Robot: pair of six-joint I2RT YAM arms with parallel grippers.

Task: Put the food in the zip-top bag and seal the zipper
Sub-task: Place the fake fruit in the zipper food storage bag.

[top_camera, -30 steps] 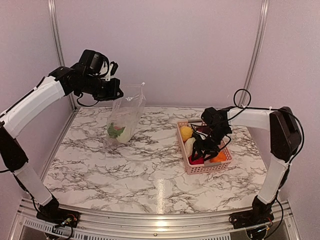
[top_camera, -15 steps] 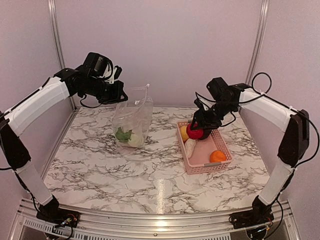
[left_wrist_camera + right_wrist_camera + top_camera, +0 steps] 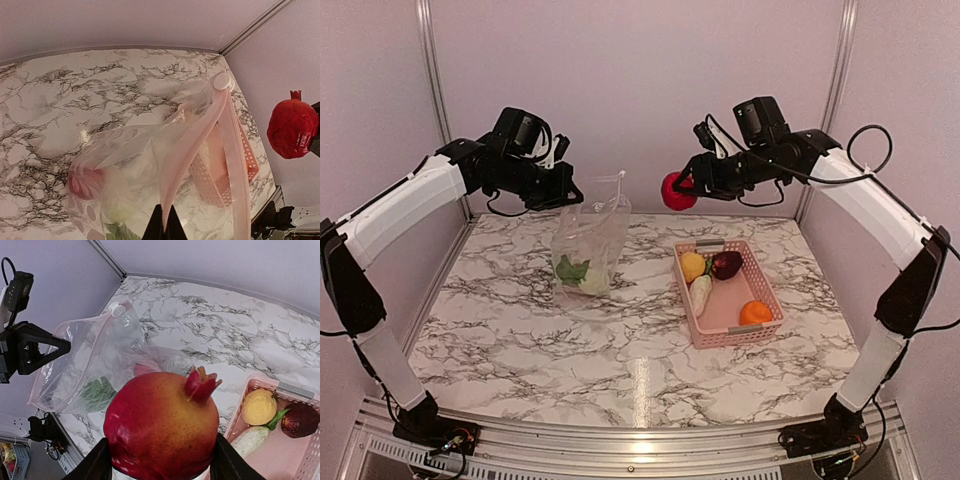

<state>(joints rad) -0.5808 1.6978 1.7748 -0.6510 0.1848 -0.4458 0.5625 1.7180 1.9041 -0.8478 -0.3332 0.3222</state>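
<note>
My left gripper (image 3: 563, 192) is shut on the mouth edge of the clear zip-top bag (image 3: 588, 240) and holds it up, open, its bottom on the table. The zipper (image 3: 200, 130) runs up from my closed jaws. A green leaf (image 3: 567, 268) and a white piece lie inside the bag. My right gripper (image 3: 682, 188) is shut on a red pomegranate (image 3: 677, 191) and holds it in the air to the right of the bag's mouth; it also shows in the right wrist view (image 3: 162, 427). The pink basket (image 3: 760, 335) holds yellow, maroon, white and orange pieces.
The basket stands on the marble table right of centre. Walls with metal rails close the back and sides.
My right gripper lifted the red pomegranate out of the basket and carried it up and left toward the bag. My left gripper shifted the bag a little to the right.
</note>
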